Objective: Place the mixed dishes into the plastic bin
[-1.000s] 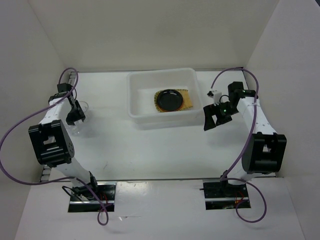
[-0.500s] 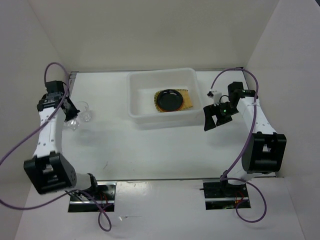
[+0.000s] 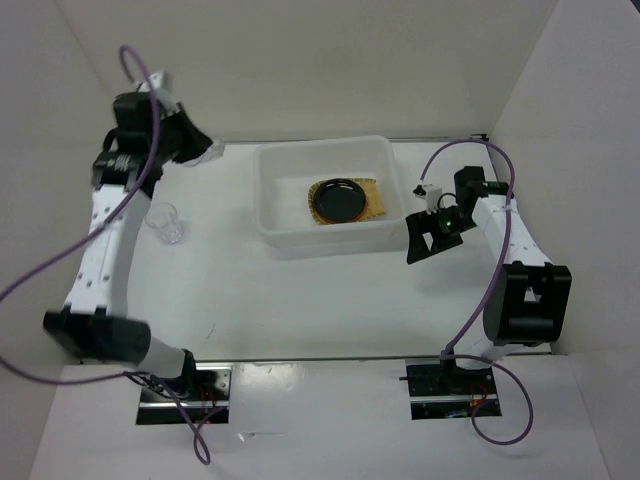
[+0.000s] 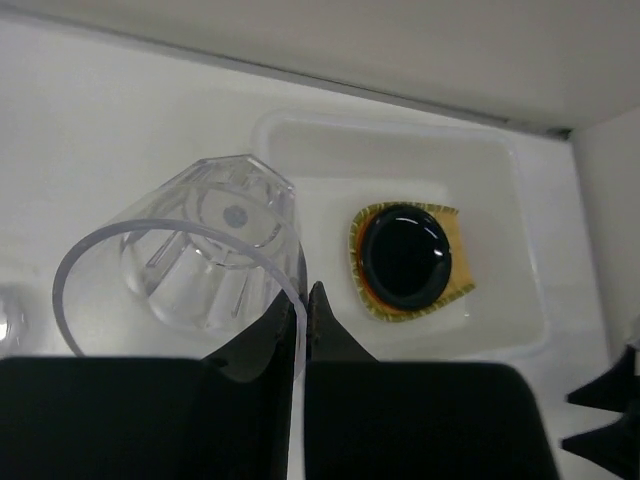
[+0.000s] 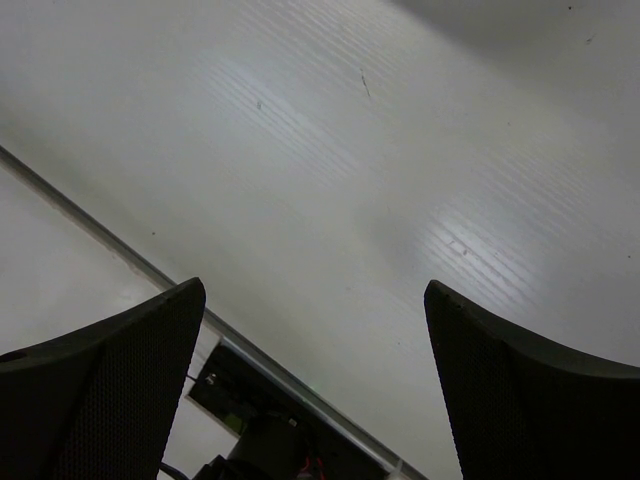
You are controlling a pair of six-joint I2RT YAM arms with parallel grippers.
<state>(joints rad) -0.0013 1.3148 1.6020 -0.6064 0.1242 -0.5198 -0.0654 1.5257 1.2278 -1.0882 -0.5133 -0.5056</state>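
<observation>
One clear cup (image 4: 200, 250) in left pincer (image 4: 303, 302)

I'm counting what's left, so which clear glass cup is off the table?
The cup pinched at its rim by the left gripper, held in the air; the other cup stands on the table, left of the bin.

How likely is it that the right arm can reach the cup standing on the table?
Probably not: the cup stands at the far left, with the plastic bin between it and the open right gripper beside the bin's right wall.
</observation>
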